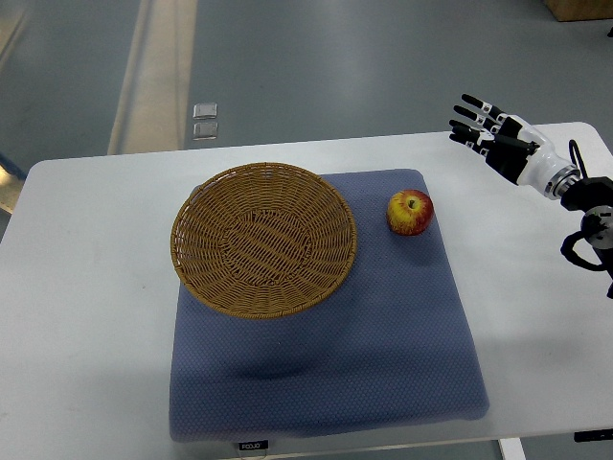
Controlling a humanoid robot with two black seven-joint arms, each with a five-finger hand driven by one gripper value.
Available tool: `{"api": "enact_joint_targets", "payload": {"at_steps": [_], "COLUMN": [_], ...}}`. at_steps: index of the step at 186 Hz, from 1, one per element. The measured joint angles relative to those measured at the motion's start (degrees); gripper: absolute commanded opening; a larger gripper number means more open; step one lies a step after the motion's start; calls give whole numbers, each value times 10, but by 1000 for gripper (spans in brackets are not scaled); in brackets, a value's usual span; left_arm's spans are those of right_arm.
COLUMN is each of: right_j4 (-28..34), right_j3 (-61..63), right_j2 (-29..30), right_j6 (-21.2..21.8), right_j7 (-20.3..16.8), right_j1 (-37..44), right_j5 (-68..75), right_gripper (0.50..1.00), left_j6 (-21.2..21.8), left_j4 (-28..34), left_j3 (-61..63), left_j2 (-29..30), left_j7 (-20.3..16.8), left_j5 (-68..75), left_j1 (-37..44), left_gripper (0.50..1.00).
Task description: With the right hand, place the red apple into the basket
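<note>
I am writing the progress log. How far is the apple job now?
Nothing is done: the round woven wicker basket holds nothing. The red-yellow apple lies on the blue cloth mat, right of it. The right hand hovers open, apart from it. Grasping, carrying and placing remain.

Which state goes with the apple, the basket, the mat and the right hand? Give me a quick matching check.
Things:
1. red apple
2. wicker basket
3. blue mat
4. right hand

States:
A. fingers spread, holding nothing, over the table's far right
B. empty, on the mat's left part
C. spread flat on the white table
D. on the mat, right of the basket

Pairs: 1-D, 2-B, 3-C, 4-A
</note>
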Motion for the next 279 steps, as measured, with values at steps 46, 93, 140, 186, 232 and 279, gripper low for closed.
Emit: {"api": "enact_joint_targets", "payload": {"at_steps": [46,93,140,186,232,279], "right_j4": [1,1,1,2,10,56], "right_j3": [0,1,1,-2,-5,-8], "right_j2": [-1,-3,-5,-6,-16,-31], "right_j6": [4,17,18,18,18,18], "right_j7": [0,2,7,8,10,18], "right_j1": [0,1,1,3,10,24], "right_j5": [0,0,0,-10,-103,-230], "right_gripper": [928,928,926,926,926,926], "left_j6": [0,0,0,0,0,0], "left_j4": [1,0,0,0,1,0], "left_j3": [0,0,0,-1,-1,-1], "left_j2": [0,0,0,0,0,0], "left_j7": [0,0,0,0,0,0], "left_j5": [0,0,0,0,0,0], "left_j1": [0,0,0,0,0,0], "left_gripper": [1000,1000,1000,1000,1000,1000]}}
